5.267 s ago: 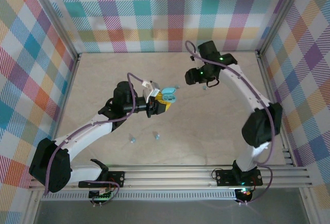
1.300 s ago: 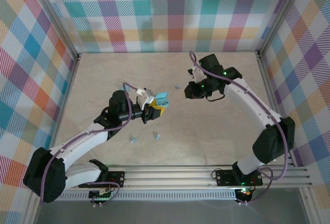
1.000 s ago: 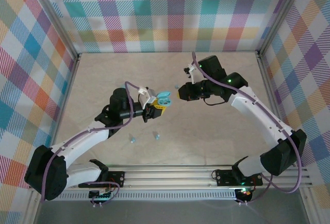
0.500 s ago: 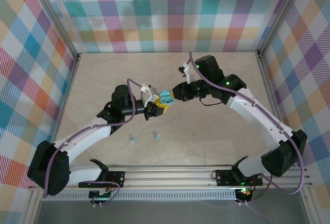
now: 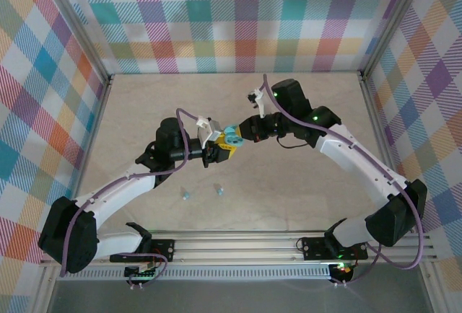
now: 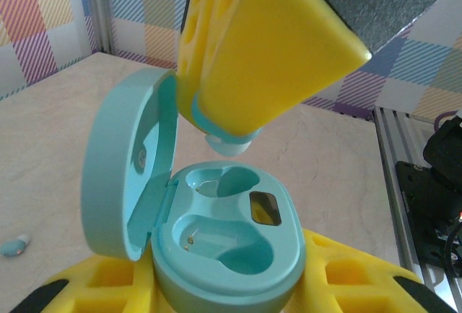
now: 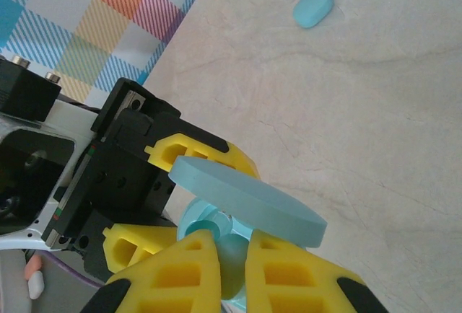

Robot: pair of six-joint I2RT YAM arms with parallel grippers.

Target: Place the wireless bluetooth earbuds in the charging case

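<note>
My left gripper (image 5: 221,148) is shut on the light-blue charging case (image 5: 231,137), held above the table's middle. In the left wrist view the case (image 6: 231,237) stands open with its lid (image 6: 119,165) swung up to the left, and both sockets are empty. My right gripper (image 5: 244,131) is shut on one earbud (image 7: 232,264), which hangs just over the case's far socket. The earbud's tip (image 6: 229,143) pokes out under the right gripper's yellow fingers (image 6: 267,53). Two more earbuds (image 5: 186,195) (image 5: 219,191) lie on the table nearer the bases.
A loose earbud (image 6: 14,244) lies on the beige table (image 5: 289,183) at the left of the left wrist view. A further light-blue earbud (image 7: 312,6) rests on the table beyond the case. Checkered walls and aluminium rails (image 5: 289,239) enclose the table.
My right gripper has swung left from the back right, carrying the earbud, and now hovers right over the open case. My left gripper has held the case nearly still, shifting slightly.
</note>
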